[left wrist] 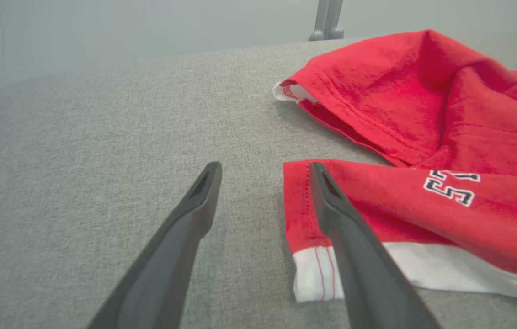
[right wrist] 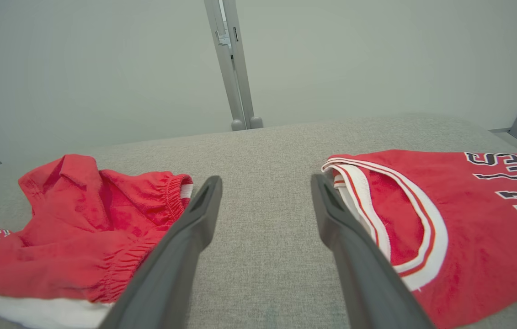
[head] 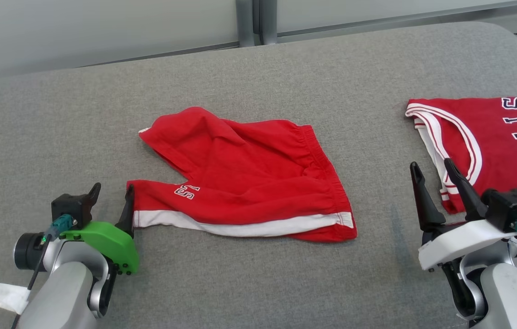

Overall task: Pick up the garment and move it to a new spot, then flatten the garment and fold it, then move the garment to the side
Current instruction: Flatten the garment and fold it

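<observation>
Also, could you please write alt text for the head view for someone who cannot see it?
Red shorts with a white stripe lie rumpled in the middle of a grey fabric surface, with a red jersey at the right edge. The left gripper, open, sits at the shorts' left hem; the right gripper, also open, is near the jersey.

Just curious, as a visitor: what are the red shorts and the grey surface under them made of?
Red shorts: soft matte cloth, probably cotton knit; it rumples, with stitched hems and a gathered waistband. Grey surface: matte, flecked woven fabric, like upholstery.
</observation>
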### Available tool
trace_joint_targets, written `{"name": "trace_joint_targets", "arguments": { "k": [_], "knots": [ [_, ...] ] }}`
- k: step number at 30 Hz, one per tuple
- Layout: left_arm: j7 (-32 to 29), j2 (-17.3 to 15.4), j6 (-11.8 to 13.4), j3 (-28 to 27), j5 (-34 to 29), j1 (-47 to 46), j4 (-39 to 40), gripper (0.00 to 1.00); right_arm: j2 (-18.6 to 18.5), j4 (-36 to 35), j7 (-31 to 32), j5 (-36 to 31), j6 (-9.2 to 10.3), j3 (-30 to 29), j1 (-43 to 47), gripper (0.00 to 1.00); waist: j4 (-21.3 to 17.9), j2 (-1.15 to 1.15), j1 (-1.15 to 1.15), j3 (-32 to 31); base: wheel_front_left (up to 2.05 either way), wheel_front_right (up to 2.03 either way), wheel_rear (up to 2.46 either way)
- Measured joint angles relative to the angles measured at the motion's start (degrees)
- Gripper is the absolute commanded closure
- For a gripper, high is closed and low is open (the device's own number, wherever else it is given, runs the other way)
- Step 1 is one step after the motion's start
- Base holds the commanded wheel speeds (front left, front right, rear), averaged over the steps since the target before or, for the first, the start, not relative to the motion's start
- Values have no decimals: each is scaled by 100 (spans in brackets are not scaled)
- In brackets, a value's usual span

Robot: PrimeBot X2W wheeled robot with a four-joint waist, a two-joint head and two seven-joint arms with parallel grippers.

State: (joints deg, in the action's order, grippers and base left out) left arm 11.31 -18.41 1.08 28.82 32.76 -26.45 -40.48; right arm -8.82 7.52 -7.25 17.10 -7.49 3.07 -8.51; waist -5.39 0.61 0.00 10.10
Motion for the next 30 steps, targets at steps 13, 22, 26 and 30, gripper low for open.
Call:
{"name": "trace_joint_targets", "arguments": {
  "k": [13,22,26,30],
  "knots": [
    [365,134,432,-488,-98,1023,1580,0,261,-369,31,-450,0,-352,163,0,338,0,0,-423,0,0,0],
    [374,348,698,-676,-292,1874,2597,0,449,-622,113,-657,0,-343,519,0,487,0,0,-789,0,0,0],
    [374,423,758,-754,-332,2139,2846,0,502,-647,121,-691,0,-268,606,0,538,0,0,-894,0,0,0],
    [374,471,788,-791,-374,2289,2984,0,555,-646,118,-740,0,-188,690,0,566,0,0,-942,0,0,0]
  ]
}}
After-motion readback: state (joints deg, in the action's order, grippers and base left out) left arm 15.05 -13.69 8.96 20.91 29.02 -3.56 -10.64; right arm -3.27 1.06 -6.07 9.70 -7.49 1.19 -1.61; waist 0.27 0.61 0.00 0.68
